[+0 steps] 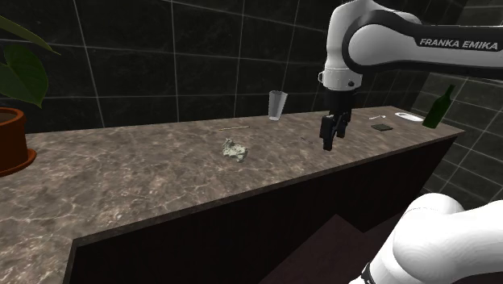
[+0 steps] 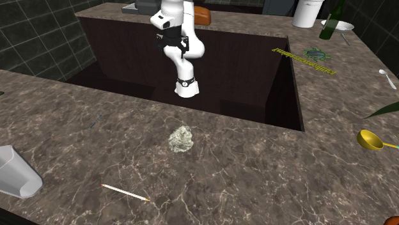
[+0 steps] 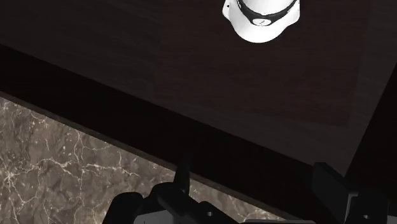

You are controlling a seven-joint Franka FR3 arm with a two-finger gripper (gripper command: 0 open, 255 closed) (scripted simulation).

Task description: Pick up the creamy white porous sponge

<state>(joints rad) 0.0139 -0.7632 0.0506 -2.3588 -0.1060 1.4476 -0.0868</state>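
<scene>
The sponge [image 1: 234, 148] is a small pale, lumpy, porous lump lying on the dark marble counter [image 1: 121, 177]. In the second exterior view the sponge [image 2: 181, 139] sits near the counter's middle, just past the edge of the dark recess. My gripper [image 1: 329, 142] hangs well above the counter's front edge, off to the shoulder view's right of the sponge. Its fingers stand apart, open, with nothing between them. Below the gripper [image 3: 261, 194] the wrist view looks down on the counter edge and my white base [image 3: 261, 19].
A translucent cup [image 1: 277, 105] and a thin stick [image 1: 234, 127] lie beyond the sponge. A green bottle [image 1: 438, 108], a plate [image 1: 409, 118] and a spoon [image 1: 376, 118] stand at the right end. A potted plant [image 1: 12, 141] is at far left, and a yellow ladle [image 2: 371, 140] lies nearby.
</scene>
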